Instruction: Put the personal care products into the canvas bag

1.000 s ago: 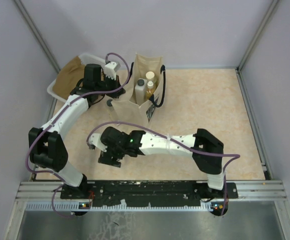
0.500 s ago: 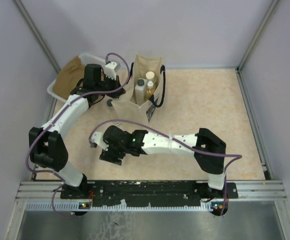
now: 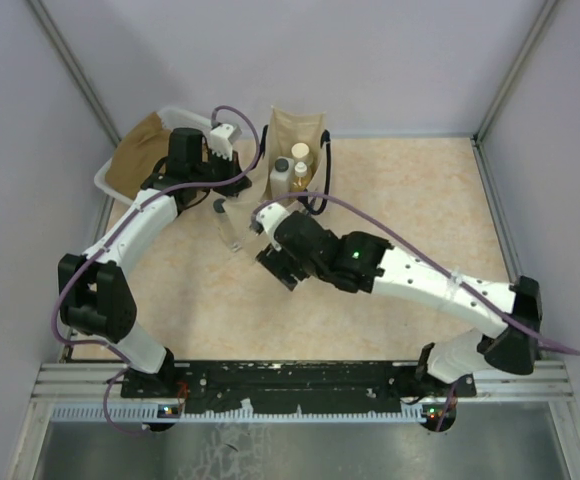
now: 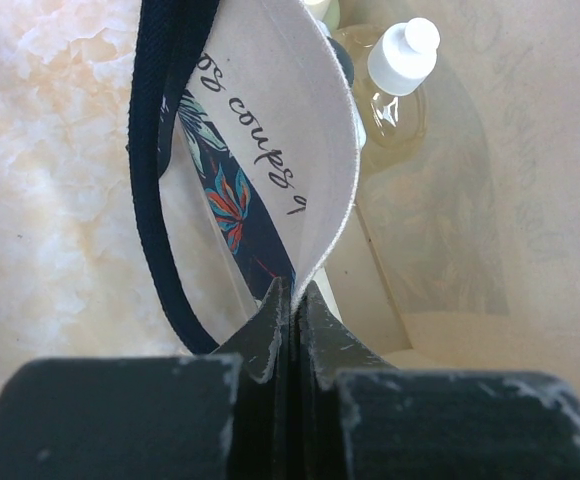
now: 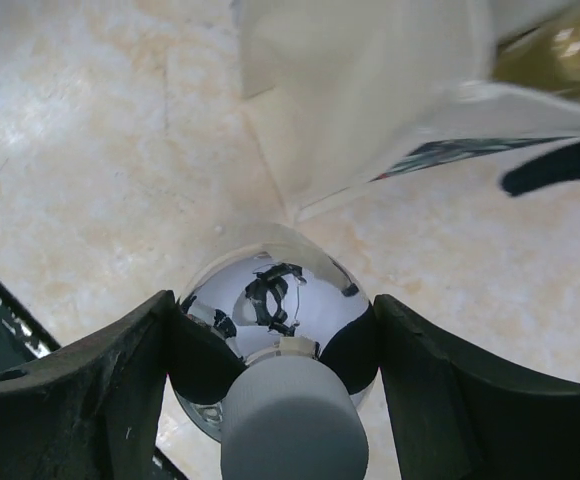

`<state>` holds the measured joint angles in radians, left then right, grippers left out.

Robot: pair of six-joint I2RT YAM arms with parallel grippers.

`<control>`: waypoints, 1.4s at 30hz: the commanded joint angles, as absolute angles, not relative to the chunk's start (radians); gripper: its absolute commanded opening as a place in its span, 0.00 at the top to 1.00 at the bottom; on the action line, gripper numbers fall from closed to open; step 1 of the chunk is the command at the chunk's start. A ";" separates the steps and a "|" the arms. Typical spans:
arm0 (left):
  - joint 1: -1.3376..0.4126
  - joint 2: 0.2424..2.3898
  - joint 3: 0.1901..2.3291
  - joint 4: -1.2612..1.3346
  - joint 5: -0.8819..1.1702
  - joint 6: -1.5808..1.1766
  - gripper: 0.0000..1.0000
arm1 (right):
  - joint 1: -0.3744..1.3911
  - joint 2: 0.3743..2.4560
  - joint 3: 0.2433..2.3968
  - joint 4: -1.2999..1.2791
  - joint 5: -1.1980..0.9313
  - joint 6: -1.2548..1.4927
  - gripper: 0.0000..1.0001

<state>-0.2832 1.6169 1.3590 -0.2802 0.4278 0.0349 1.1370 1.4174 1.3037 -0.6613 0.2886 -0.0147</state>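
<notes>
From above, the right arm [image 3: 370,265] hides the silvery bottle [image 5: 270,295] and the low part of the canvas bag [image 3: 292,125]. In the right wrist view its cap [image 5: 290,425] runs off at 6 o'clock, and the bag at 12 o'clock is blurry. In the left wrist view a pale cap [image 4: 322,8] is cut off at 12 o'clock

The beige marbled table [image 3: 410,200] carries the upright canvas bag [image 3: 295,128], a slim clear bottle [image 3: 229,228] standing just left of it, and a white tub [image 3: 103,182] with brown cloth [image 3: 135,150] far left.
</notes>
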 commanded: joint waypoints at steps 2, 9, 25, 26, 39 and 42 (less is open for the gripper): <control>-0.272 1.640 1.353 -0.298 0.434 0.053 1.00 | 1.091 1.290 1.506 -0.711 0.566 0.051 1.00; -0.271 1.642 1.358 -0.297 0.442 0.053 1.00 | 0.951 1.252 1.623 -0.670 0.592 0.002 1.00; -0.270 1.594 1.347 -0.294 0.448 0.038 1.00 | 0.702 1.568 2.099 -0.477 0.118 -0.147 1.00; -0.270 1.592 1.344 -0.292 0.448 0.034 1.00 | 0.693 1.593 2.125 -0.469 0.089 -0.134 1.00; -0.268 1.580 1.342 -0.275 0.468 0.009 1.00 | 0.651 1.692 1.824 -0.239 -0.073 -0.013 1.00; -0.268 1.575 1.345 -0.280 0.460 0.004 1.00 | 0.650 1.680 1.730 -0.185 -0.112 0.019 1.00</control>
